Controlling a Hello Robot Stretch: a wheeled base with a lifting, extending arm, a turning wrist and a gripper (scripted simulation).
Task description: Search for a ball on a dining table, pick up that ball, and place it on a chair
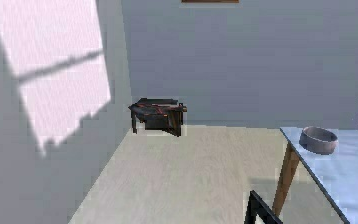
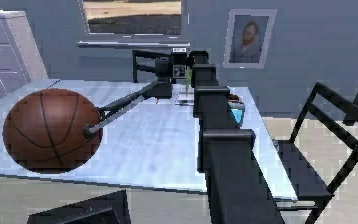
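Note:
A large brown basketball [image 2: 50,130] shows at the near left part of the pale dining table [image 2: 157,145] in the arm side view. The dark arm rises from the bottom edge to the gripper's body beyond the table's middle. From there the thin fingers [image 2: 127,105] run down and left, so the gripper [image 2: 94,129] ends at the ball's right side. Tabletop lies behind the ball, so I cannot tell whether the gripper holds it. A dark chair [image 2: 322,135] stands at the table's right end.
Another dark chair [image 2: 147,65] stands behind the table under a window, and a chair back [image 2: 82,210] shows at the bottom edge. A teal cup [image 2: 237,112] is beside the arm. The forward view has the table's corner [image 1: 337,180] with a grey bowl [image 1: 319,138], and a small dark table [image 1: 157,115] in the far corner.

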